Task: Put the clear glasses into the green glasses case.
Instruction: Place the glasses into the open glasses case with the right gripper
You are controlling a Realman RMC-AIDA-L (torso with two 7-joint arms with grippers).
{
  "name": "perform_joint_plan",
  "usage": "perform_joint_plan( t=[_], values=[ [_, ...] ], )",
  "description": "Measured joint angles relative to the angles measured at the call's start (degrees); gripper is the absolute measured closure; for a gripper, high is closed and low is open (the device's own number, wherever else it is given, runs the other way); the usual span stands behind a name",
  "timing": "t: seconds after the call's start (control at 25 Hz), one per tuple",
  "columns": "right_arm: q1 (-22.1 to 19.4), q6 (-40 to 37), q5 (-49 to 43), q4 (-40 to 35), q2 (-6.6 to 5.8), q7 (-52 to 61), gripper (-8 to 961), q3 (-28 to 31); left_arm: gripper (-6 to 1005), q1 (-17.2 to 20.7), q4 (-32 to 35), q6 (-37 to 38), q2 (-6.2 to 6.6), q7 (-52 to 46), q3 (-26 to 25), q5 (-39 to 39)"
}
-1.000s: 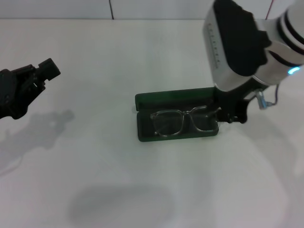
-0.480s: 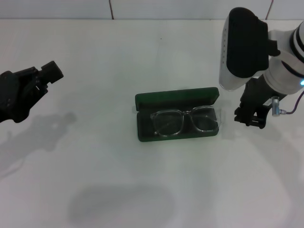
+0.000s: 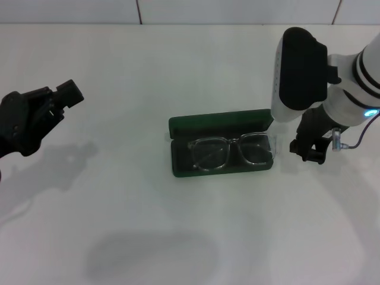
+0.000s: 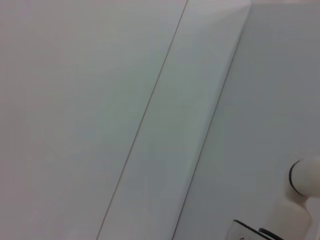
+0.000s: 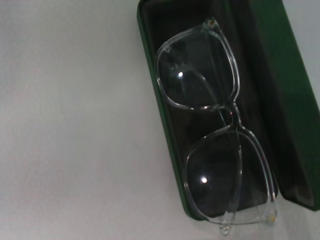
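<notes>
My left claw hangs out at the far left, above the white worktop, well apart from everything that matters. From up here I cannot tell whether it is spread or clenched; its own wrist camera gives me only pale wall panels and a white fitting in one corner.

Moving along to the middle: there lies the green glasses case, open, lid tipped up along the far edge, dark lining showing. And inside it, the clear glasses, lying lens-face up across the tray, arms folded. The right-hand end of the frame pokes just past the case's right edge, a clear corner overhanging the rim. My right wrist camera looks straight down on it: both squarish lenses over the dark lining, the bridge between them, the green wall of the case running alongside, and that one end of the frame jutting over the short rim onto the worktop.

On to the right: my right claw sits just beside the case's right end, low over the worktop, grasping nothing and clear of the glasses. Whether its fingers are parted or closed, I cannot make out.
</notes>
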Motion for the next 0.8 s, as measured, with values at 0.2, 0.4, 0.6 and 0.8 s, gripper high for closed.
perform_joint_plan(
  t=[0.2, 0.4, 0.6, 0.8],
  values=[
    [0.23, 1.83, 0.15, 1.89, 0.06, -1.12, 952, -0.08, 943, 0.24, 0.00, 0.00, 0.02, -0.01, -0.07, 0.00],
    [0.38, 3.13, 0.50, 2.56, 0.15, -2.08, 950, -0.13, 942, 0.51, 0.00, 0.04, -0.05, 0.07, -0.10, 0.00],
    [0.43, 4.25, 1.36, 2.89, 0.05, -3.10, 949, -0.08, 942, 0.51, 0.00, 0.08, -0.12, 0.15, -0.11, 0.00],
    [1.29, 5.59, 2.61, 5.03, 0.07, -4.04, 947, -0.10, 942, 0.59, 0.00, 0.17, -0.19, 0.17, -0.11, 0.00]
  ],
)
